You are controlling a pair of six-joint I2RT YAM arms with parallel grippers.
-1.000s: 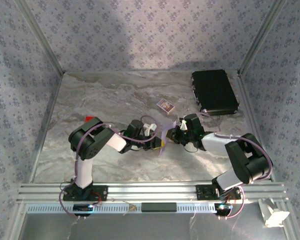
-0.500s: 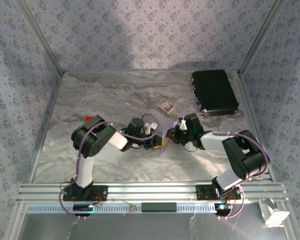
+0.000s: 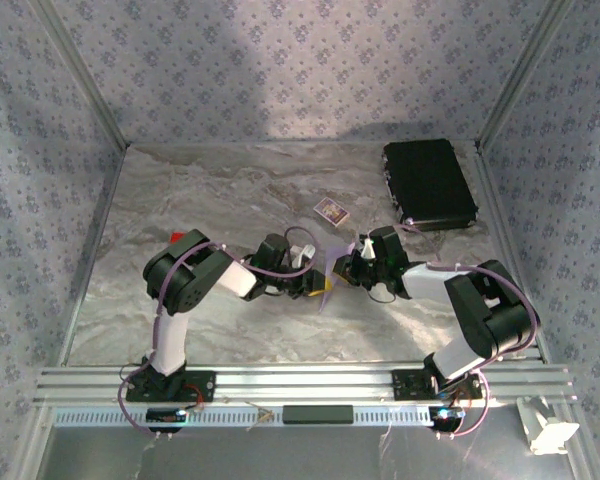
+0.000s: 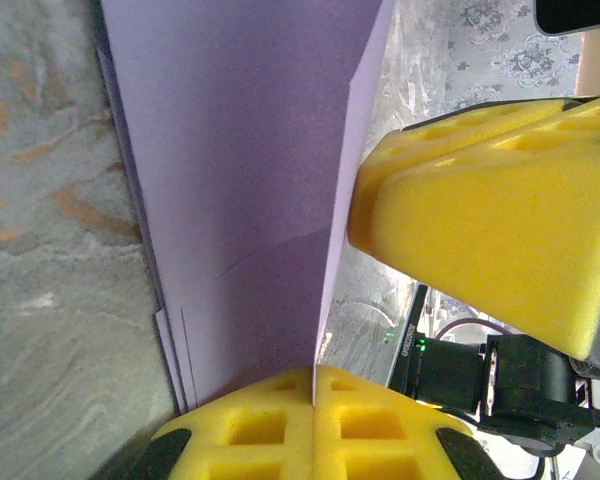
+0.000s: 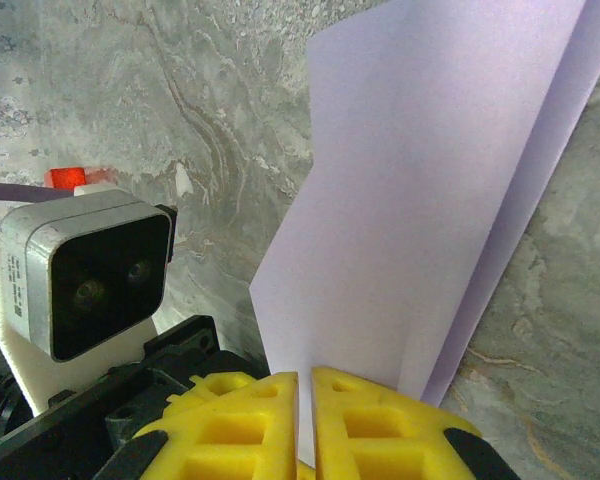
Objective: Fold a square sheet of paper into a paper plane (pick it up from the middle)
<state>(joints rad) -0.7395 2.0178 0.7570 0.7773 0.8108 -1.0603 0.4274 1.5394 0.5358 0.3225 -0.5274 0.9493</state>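
On the marbled tabletop [image 3: 180, 200], centre frame, my left gripper [image 4: 312, 395] pinches the folded square sheet of paper [image 5: 430, 180] between closed pads, and my right gripper is slightly open around it.

No text, label, brand or number can be read on anything.

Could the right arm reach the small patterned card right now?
Probably not as things stand. The card lies close beyond the right gripper on the table with nothing between, but that gripper is slightly open around the lilac paper, which the left gripper pinches.
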